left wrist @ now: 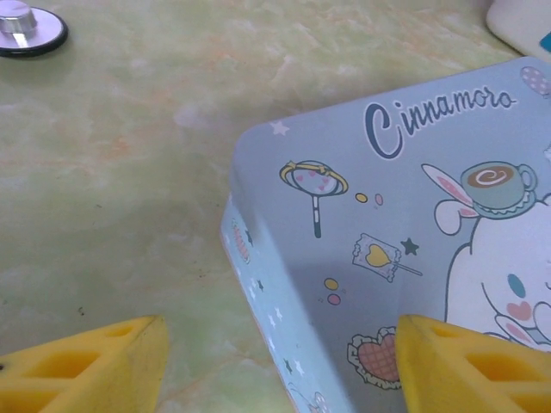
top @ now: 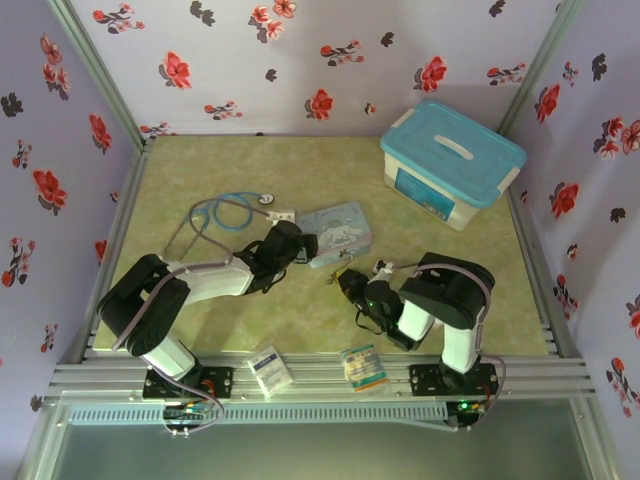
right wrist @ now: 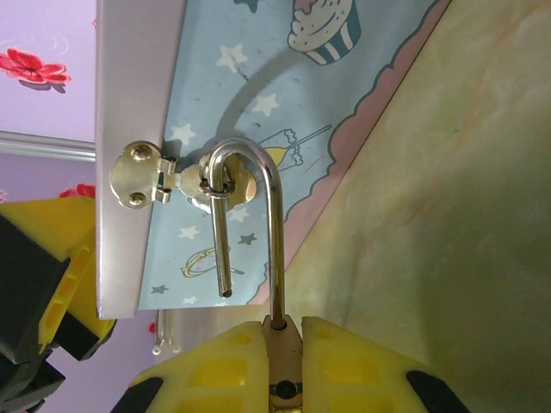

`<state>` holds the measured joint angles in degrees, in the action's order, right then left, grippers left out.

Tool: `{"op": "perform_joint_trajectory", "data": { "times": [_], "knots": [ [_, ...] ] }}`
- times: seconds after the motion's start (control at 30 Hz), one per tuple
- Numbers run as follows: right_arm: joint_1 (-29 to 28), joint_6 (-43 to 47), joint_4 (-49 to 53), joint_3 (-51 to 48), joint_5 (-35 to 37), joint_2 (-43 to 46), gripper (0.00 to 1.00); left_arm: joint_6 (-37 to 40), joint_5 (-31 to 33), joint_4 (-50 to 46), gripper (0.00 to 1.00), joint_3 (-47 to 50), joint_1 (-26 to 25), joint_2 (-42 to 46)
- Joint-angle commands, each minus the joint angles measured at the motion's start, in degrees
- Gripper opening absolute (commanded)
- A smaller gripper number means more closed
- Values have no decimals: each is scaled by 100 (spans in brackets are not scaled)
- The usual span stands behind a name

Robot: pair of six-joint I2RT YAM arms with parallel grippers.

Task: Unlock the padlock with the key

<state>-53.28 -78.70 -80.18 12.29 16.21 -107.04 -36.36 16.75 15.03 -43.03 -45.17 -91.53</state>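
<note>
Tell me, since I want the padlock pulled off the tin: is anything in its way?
Yes. The right gripper is shut on the padlock, whose open shackle is hooked through the latch ring on the tin; the ring blocks a straight pull until the free leg slides out.

The left arm [top: 190,285] and the right arm [top: 440,300] are each built of bulky black joint housings linked by white tubular segments, on black base blocks [top: 185,383]. A thin grey cable [top: 205,268] runs along the left arm, and loose coloured wires [top: 195,408] trail below its base. A small green light [top: 463,405] glows at the right base. The left gripper [left wrist: 280,344] has bright yellow fingers [left wrist: 95,366] with triangular hollows. The right gripper [right wrist: 282,331] has yellow fingers [right wrist: 362,366] with black insets and a dark screw [right wrist: 281,390] in the seam.
</note>
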Motion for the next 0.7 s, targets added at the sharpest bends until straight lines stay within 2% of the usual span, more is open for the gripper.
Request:
{"op": "perform_joint_trajectory", "data": {
  "times": [0.0, 0.13, 0.27, 0.37, 0.43, 0.53, 0.63, 0.67],
  "knots": [
    [-181, -53, 82, 38, 730, -115, 0, -314, -320, -242, 72, 308, 234, 231],
    [-229, -124, 81, 28, 721, -187, 0, -652, -405, 70, 83, 169, 242, 483],
    [-275, -140, 82, 19, 717, -253, 0, -802, -475, -197, 88, -292, 324, -43],
    [-267, -25, 73, 36, 662, -212, 0, -917, -691, 36, 88, -336, 337, -508],
    [-269, 54, 81, 54, 620, -186, 0, -961, -761, 111, 81, -347, 333, -727],
    [-262, -1, 73, 26, 662, -209, 0, -895, -785, -25, 58, -392, 327, -917],
    [-262, 85, 73, -21, 705, -127, 0, -821, -763, -146, 49, -395, 351, -1058],
    [-245, 109, 69, -45, 721, -75, 0, -748, -753, -288, 42, -448, 355, -1138]
  ]
}}
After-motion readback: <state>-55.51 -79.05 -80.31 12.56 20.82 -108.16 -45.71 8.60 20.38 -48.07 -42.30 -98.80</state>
